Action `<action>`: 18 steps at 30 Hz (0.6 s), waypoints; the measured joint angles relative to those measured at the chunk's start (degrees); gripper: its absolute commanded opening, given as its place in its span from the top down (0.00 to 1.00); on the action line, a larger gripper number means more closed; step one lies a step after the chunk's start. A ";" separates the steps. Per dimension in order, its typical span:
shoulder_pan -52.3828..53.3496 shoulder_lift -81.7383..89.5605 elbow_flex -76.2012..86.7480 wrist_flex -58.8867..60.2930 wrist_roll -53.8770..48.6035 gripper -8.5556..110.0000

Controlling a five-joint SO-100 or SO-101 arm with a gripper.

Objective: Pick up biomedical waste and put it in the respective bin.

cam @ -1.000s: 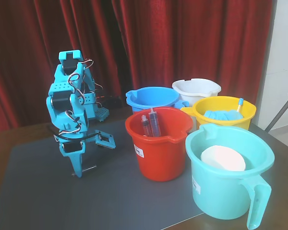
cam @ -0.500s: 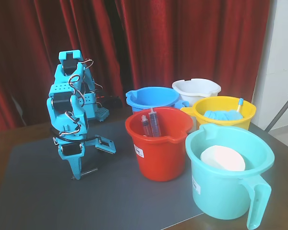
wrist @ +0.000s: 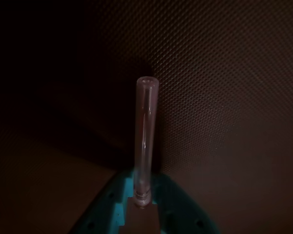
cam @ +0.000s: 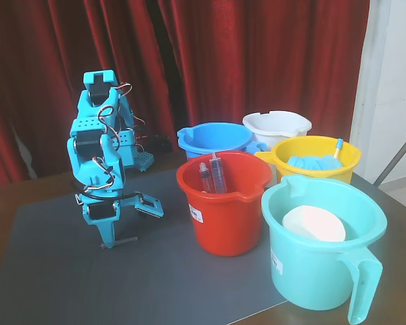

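Observation:
The biomedical waste, a slim clear-greyish stick (cam: 125, 240), is held between my fingers, down at the grey mat at the foot of my blue arm. In the wrist view the stick (wrist: 145, 136) runs straight away from my fingers, its near end right between the fingertips. My gripper (cam: 132, 227) is down at the mat. Its jaws are closed on the stick. The white bucket (cam: 277, 125) with a wavy rim stands at the back right, behind the yellow bucket.
A red bucket (cam: 223, 203) holding blue-tinted syringes (cam: 213, 175) stands right of the arm. A blue bucket (cam: 213, 139) is behind it. A yellow bucket (cam: 316, 159) holds blue material and a blue-tipped stick (cam: 337, 147). A teal jug (cam: 321, 250) holds a white disc (cam: 314, 223).

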 measured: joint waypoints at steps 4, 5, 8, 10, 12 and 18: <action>0.00 -0.97 -0.62 -1.23 0.18 0.93; 0.00 -1.49 -1.93 -1.32 0.44 0.93; -0.35 -1.76 -7.65 1.58 2.11 0.93; 0.00 -2.46 -19.69 12.48 8.79 0.93; 0.09 -2.29 -35.60 23.91 14.94 0.93; 0.00 -2.20 -63.90 27.69 25.22 0.93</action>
